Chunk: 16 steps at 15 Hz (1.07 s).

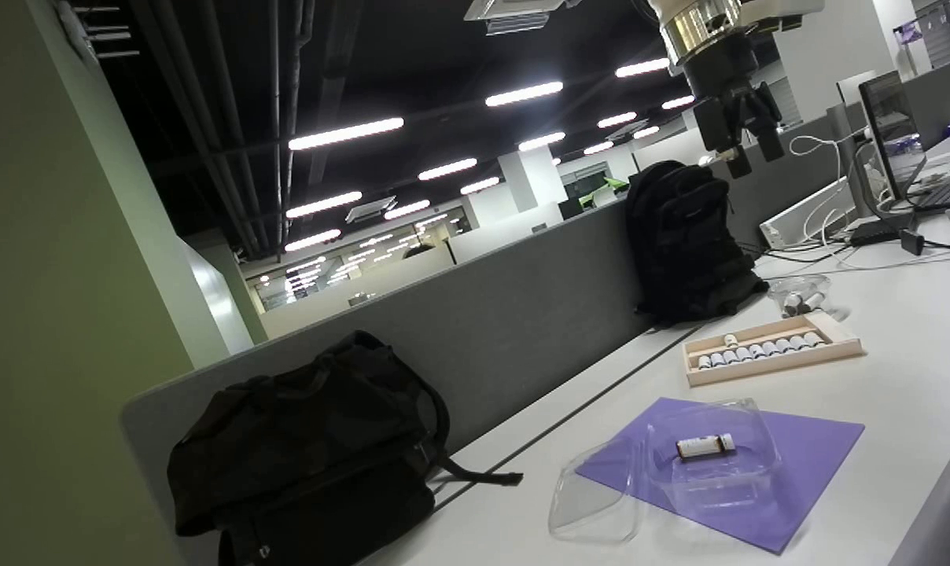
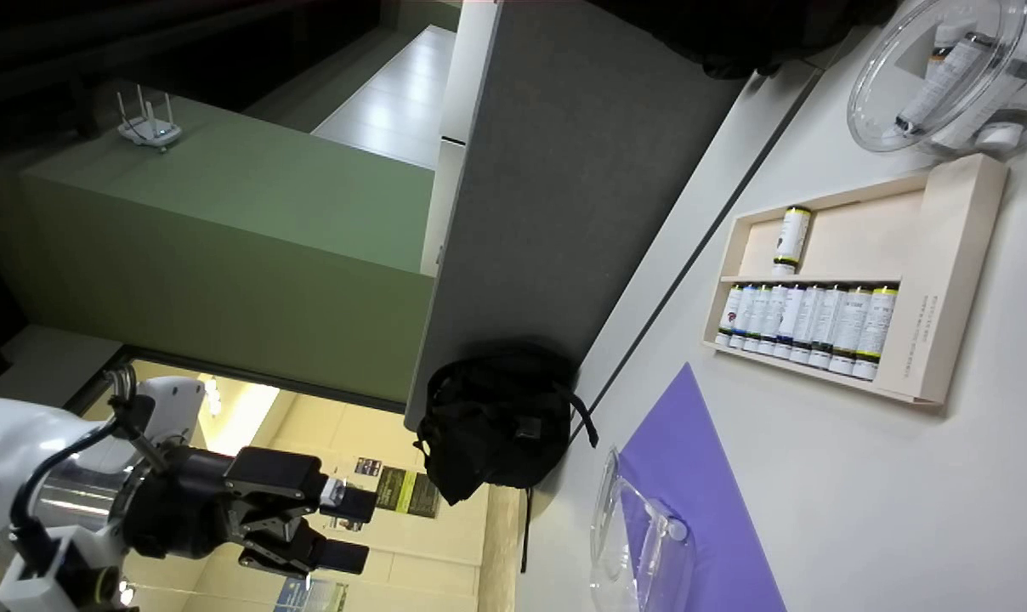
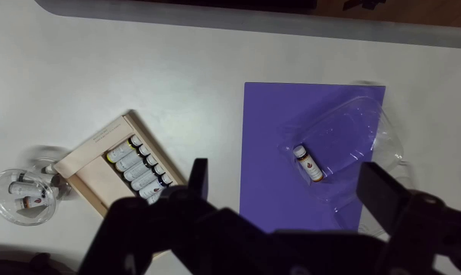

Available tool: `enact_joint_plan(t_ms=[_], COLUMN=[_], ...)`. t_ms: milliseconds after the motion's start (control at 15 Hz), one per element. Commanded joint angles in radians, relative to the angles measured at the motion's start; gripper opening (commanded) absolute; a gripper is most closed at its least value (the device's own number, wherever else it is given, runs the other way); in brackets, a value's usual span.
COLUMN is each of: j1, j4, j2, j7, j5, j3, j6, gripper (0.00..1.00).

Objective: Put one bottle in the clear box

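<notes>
Nearest my camera, along the bottom of the wrist view, my gripper (image 3: 284,184) stands spread wide, gripping nothing. Right of centre lies the purple sheet (image 3: 266,118); lower left, the beige tray (image 3: 95,145). I see the clear box (image 3: 348,133) on the sheet, one bottle (image 3: 310,165) lying in its left end.

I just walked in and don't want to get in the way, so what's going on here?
A robot arm is at work over a desk. Its fingers are open and hold nothing. One small bottle lies on its side in the clear box, which rests at least partly on a purple sheet. So the one-bottle job looks done. More bottles lie in the wooden tray nearby.
</notes>
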Motion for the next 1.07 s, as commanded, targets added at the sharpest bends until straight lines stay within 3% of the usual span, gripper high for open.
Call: enact_joint_plan(t_ms=[0, 400, 533, 600, 800, 1000], j1=[-0.043, -0.178, -0.206, -0.187, -0.201, -0.199], j4=[0.012, 0.138, 0.211, 0.108, 0.179, 0.193], j2=[0.016, 0.254, 0.357, 0.241, 0.352, 0.364], j7=[0.095, 0.141, 0.181, 0.109, 0.132, 0.144], j5=[-0.002, -0.007, 0.001, -0.005, -0.003, -0.003], j3=[-0.013, -0.114, -0.133, -0.134, -0.148, -0.144], j6=[0.084, 0.313, 0.311, 0.332, 0.333, 0.332], gripper=[1.0, 1.0, 1.0, 1.0, 1.0, 1.0])
